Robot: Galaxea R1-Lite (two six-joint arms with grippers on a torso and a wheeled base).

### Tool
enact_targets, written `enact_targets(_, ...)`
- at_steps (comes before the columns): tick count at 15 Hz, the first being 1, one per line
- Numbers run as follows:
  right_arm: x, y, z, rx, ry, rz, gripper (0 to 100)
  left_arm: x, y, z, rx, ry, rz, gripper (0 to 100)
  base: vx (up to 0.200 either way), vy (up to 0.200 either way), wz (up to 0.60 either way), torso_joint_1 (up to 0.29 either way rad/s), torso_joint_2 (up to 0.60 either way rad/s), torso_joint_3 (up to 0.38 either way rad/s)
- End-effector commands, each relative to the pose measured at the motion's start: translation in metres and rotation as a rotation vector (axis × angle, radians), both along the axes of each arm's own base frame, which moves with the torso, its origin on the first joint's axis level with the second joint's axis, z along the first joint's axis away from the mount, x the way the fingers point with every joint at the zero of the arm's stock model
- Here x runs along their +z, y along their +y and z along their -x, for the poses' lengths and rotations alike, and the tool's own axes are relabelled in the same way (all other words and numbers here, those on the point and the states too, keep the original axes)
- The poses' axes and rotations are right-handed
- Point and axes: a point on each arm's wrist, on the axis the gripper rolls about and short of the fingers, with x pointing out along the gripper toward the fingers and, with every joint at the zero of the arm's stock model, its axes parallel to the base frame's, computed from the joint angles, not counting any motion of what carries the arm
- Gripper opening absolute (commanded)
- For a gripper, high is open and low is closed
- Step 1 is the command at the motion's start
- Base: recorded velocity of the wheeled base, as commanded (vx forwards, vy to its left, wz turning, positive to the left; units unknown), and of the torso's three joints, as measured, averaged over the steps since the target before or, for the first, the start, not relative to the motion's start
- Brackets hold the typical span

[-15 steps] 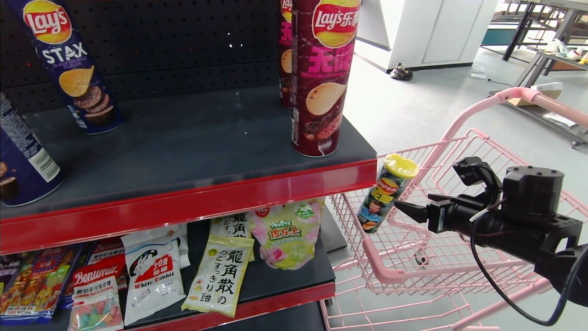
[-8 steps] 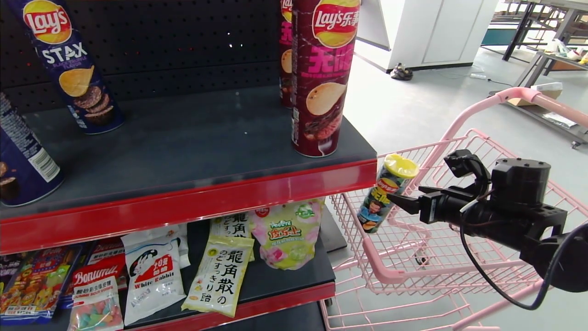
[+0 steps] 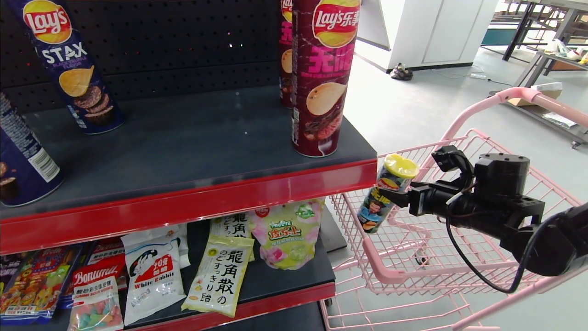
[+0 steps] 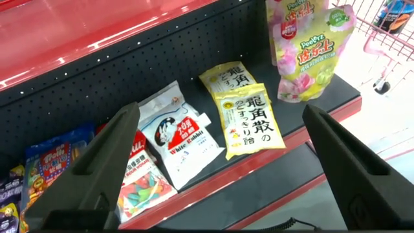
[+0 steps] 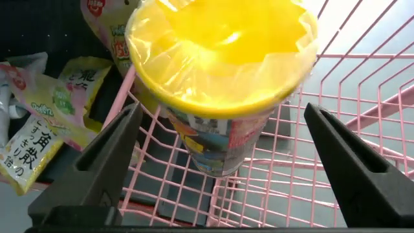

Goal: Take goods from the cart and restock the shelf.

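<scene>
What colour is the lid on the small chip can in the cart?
Yellow; the lid shows clearest in the right wrist view.

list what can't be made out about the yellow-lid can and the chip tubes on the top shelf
- yellow-lid can: how its base rests. In the head view the cart wire runs behind it. In the right wrist view its own lid covers most of the body.
- rear maroon tube: head view, mostly behind the front maroon tube.
- blue tube at left: head view, cut off by the picture's left edge.

Wire cart [image 3: 381, 272]; glossy plastic lid [image 3: 401, 166]
</scene>
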Motion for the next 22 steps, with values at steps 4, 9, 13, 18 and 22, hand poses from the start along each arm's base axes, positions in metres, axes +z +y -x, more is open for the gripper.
enact_targets(4,-0.009,0.004,-0.017,0.016,0.009,-0.003,100,0.0,-0.001,-0.002,0.004,0.013,-0.004,100,0.0,0.0,0.0,0.0,0.0,0.0)
enact_targets(9,-0.016,0.007,-0.034,0.015,0.006,-0.004,100,0.0,-0.001,-0.002,0.004,0.016,-0.006,100,0.0,0.0,0.0,0.0,0.0,0.0)
enact_targets(13,-0.017,0.008,-0.037,0.016,-0.001,-0.002,0,-0.003,-0.001,-0.002,0.003,0.024,-0.008,100,0.0,0.0,0.0,0.0,0.0,0.0)
enact_targets(18,0.039,0.0,0.0,-0.038,-0.133,-0.006,0,-0.014,-0.001,-0.002,-0.008,0.05,-0.014,100,0.0,0.0,0.0,0.0,0.0,0.0)
enact_targets(22,0.093,-0.013,0.048,-0.112,-0.238,0.062,0,-0.016,0.001,0.003,-0.008,0.011,-0.002,100,0.0,0.0,0.0,0.0,0.0,0.0)
